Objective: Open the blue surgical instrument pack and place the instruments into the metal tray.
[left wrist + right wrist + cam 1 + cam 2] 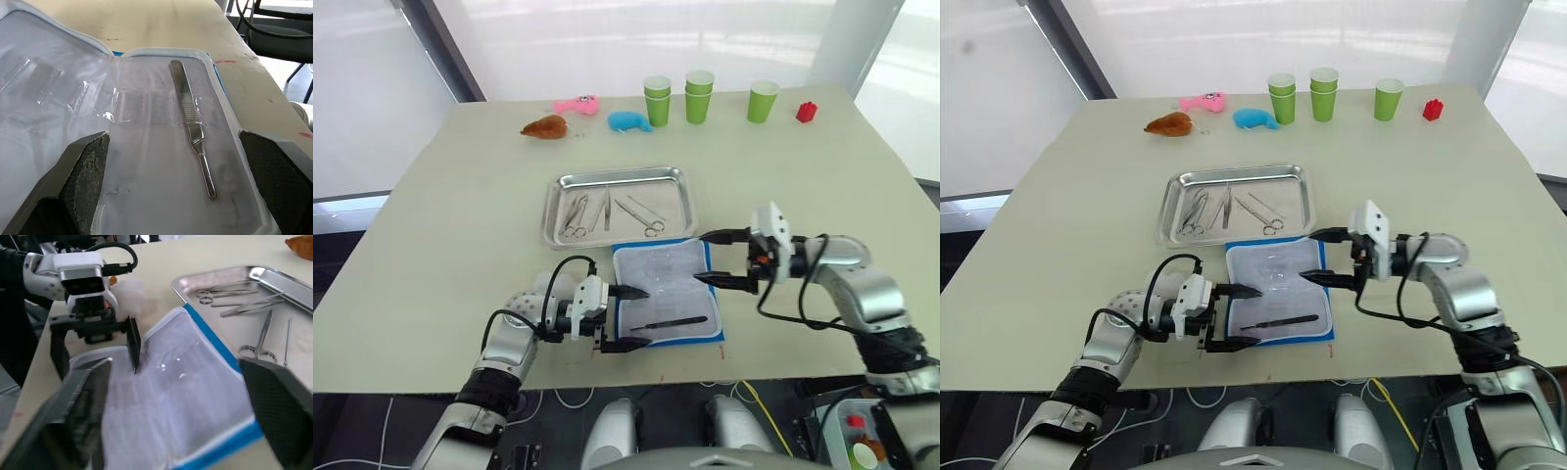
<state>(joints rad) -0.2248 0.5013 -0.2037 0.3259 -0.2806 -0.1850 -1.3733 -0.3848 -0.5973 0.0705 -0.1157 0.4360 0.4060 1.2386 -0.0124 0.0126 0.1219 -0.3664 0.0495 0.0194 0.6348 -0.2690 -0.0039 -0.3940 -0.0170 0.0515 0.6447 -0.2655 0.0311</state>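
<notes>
The blue surgical instrument pack (662, 279) lies open near the table's front edge, its pale lining (73, 103) facing up. One straight silver instrument (668, 321) rests on its near half, and it is seen close up (191, 117) in the left wrist view. Just beyond the pack stands the metal tray (553, 211), holding several instruments (607, 211), some with ring handles. My left gripper (643, 317) is open at the pack's left edge, its fingers (83, 181) straddling the lining. My right gripper (700, 258) is open over the pack's right edge, holding nothing.
Along the table's far edge stand green cups (698, 96), a red block (807, 112), a blue plush (626, 120), a pink toy (578, 104) and a brown toy (545, 127). The front table edge runs just below the pack.
</notes>
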